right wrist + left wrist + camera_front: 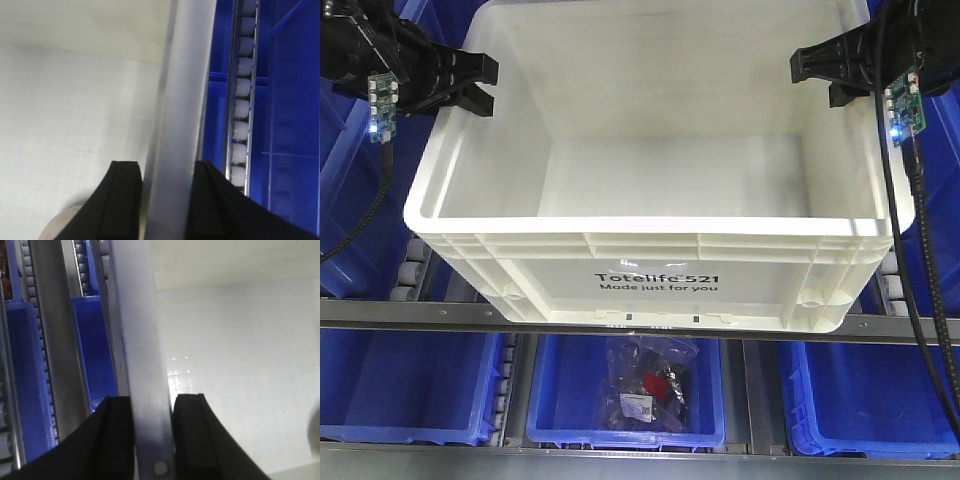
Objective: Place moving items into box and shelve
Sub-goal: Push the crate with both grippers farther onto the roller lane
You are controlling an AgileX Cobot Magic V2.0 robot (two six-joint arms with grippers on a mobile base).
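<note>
Item 1: my left gripper, black, at the left rim of the large white rectangular plastic tote printed "Totelife 521". The left wrist view shows one finger on each side of the rim wall, both pressed against it: pinching the tote.

Item 2: the tote itself, held up over the roller rails of the shelf, its printed front wall at the shelf's front edge. The front view shows a bare white floor inside; no cream or pink plush toy is plainly visible there. A pale rounded shape sits low in the right wrist view, just inside the wall; I cannot tell what it is.

Item 3: my right gripper, black, at the right rim, fingers likewise straddling the wall and pressing it from both sides.

Item 4: blue plastic bins on either side and on the tier below; the middle lower one holds a clear bag of small parts.

Status, as I judge it: the tote is still being shelved; loading unconfirmed; release and withdrawal remain.
</note>
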